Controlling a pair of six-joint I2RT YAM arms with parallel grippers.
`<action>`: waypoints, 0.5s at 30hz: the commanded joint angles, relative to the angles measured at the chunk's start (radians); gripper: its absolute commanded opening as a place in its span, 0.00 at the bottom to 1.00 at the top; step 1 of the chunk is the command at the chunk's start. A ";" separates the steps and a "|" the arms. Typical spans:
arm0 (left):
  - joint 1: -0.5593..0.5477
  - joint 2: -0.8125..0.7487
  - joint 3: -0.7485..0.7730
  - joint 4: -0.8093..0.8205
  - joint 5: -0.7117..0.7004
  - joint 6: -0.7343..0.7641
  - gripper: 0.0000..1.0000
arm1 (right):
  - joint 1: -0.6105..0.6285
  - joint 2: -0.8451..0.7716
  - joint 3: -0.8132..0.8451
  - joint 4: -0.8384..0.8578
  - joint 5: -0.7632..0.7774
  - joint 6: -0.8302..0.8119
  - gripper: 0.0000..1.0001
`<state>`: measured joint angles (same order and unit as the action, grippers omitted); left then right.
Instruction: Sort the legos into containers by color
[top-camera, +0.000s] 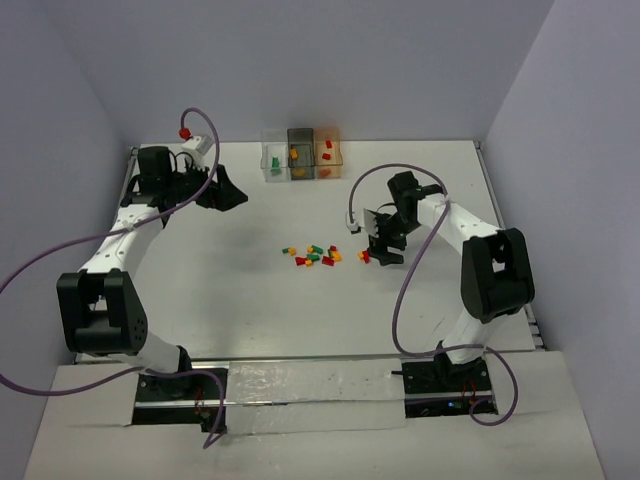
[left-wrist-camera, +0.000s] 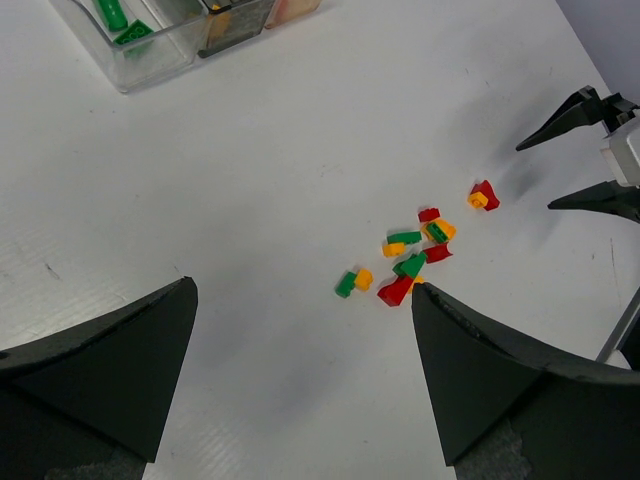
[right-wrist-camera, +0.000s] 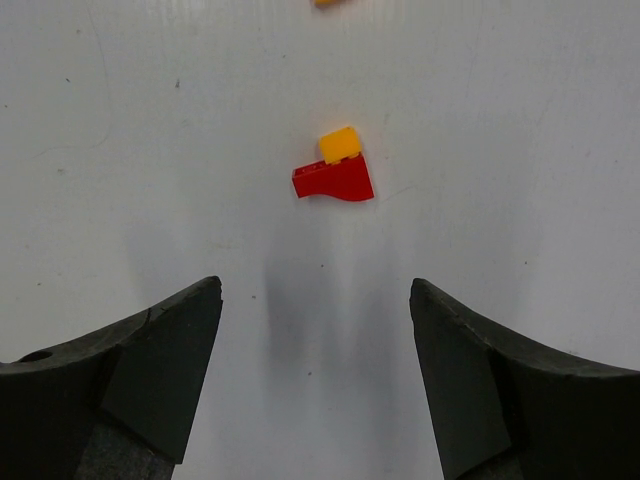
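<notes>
- White table under even, soft light, its surface faintly scuffed.
- Plain pale lavender walls close it in at the back and on both sides.

White table with scattered legos, three containers near far edge

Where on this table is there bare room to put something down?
Bare: the stretch between the boxes and the loose bricks, and the wide strip between the bricks and the arm bases. Crowded: the brick pile and just right of it, where the right hand hovers by a red and orange pair.
</notes>
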<state>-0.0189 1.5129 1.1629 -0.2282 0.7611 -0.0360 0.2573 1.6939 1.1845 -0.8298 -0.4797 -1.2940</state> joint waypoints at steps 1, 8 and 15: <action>-0.006 0.018 0.049 0.013 0.034 0.011 0.98 | 0.022 0.036 0.048 0.030 -0.056 -0.061 0.83; -0.006 0.028 0.044 0.019 0.039 0.018 0.98 | 0.058 0.086 0.060 0.045 -0.044 -0.053 0.82; -0.006 0.032 0.035 0.027 0.038 0.024 0.98 | 0.094 0.110 0.046 0.064 -0.010 -0.053 0.80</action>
<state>-0.0189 1.5394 1.1645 -0.2275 0.7681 -0.0357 0.3306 1.7920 1.2064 -0.7982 -0.4984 -1.3304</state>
